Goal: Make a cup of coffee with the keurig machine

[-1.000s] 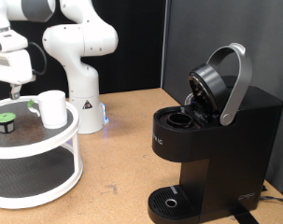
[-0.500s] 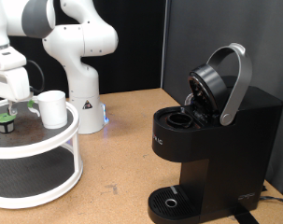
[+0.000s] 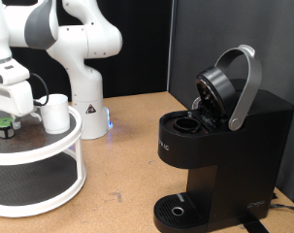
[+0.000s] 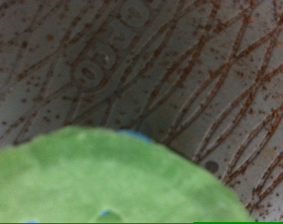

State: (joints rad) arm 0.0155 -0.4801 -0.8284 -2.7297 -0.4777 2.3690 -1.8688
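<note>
Gripper point(image 3: 5, 109) was over the pod point(image 3: 4, 124) at the tray's point(image 3: 49, 146) left edge; finger state unclear. Machine point(image 3: 219, 146) lid was open with its chamber empty; cup point(image 3: 55, 113) sat on the tray, nothing brewed.

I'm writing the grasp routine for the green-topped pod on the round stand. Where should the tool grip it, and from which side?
From straight above, fingers closing across the sides just under the lid. The pod sits upright with its flat green lid facing up, and the cup stands apart to the exterior view's right. The tool hangs right over it.
</note>
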